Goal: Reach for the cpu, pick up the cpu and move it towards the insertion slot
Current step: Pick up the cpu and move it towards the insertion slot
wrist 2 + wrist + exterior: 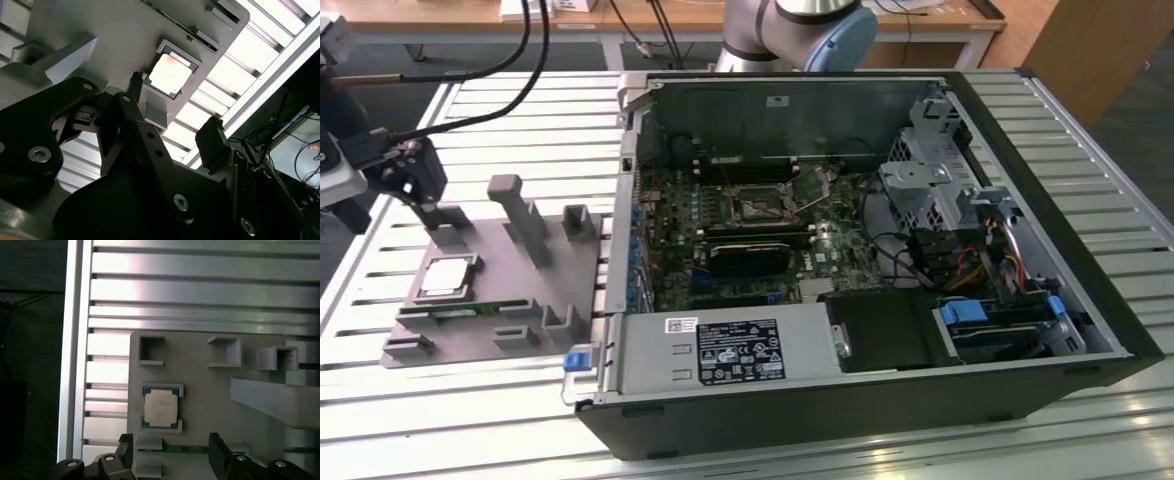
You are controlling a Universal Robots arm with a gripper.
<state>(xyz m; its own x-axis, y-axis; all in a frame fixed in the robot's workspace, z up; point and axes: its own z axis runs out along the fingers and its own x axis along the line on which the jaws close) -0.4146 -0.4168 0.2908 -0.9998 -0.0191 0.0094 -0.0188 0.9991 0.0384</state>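
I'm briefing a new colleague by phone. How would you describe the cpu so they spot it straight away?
Find the grey fixture plate on the exterior view's left of the open computer case. The cpu lies flat in a square nest on that plate. It is a small silvery square, unlike the long thin green memory stick beside it and the grey upright posts.

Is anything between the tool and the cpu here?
Nothing visible does. The open tool hangs over the grey fixture, the cpu lies uncovered in its pocket, and the upright posts stand to one side.
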